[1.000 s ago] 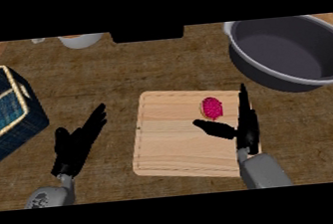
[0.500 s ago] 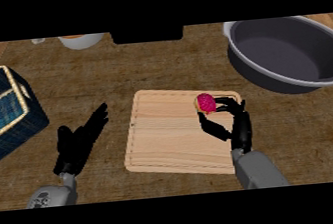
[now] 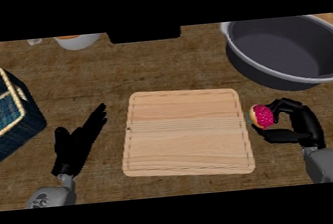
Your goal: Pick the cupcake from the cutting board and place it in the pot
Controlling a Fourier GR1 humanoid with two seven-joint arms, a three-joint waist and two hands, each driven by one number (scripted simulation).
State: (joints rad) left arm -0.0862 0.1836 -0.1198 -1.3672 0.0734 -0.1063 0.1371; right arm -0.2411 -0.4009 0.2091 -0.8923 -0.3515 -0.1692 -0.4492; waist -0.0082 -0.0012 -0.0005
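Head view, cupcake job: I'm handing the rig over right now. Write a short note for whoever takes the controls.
Hands: the right robot hand is curled round the cupcake, just past the right edge of the cutting board. The left robot hand is open and resting left of the board, holding nothing.
Things: the pot stands at the far right, beyond the right robot hand; nothing shows inside it.
Done: the cupcake is grasped and off the board.
Left: carry it forward over the pot and release it inside, which looks like a short move.

Partly hidden in right hand (image 3: 304, 127): cupcake (image 3: 261, 116); pot (image 3: 258, 70) clipped by right edge.
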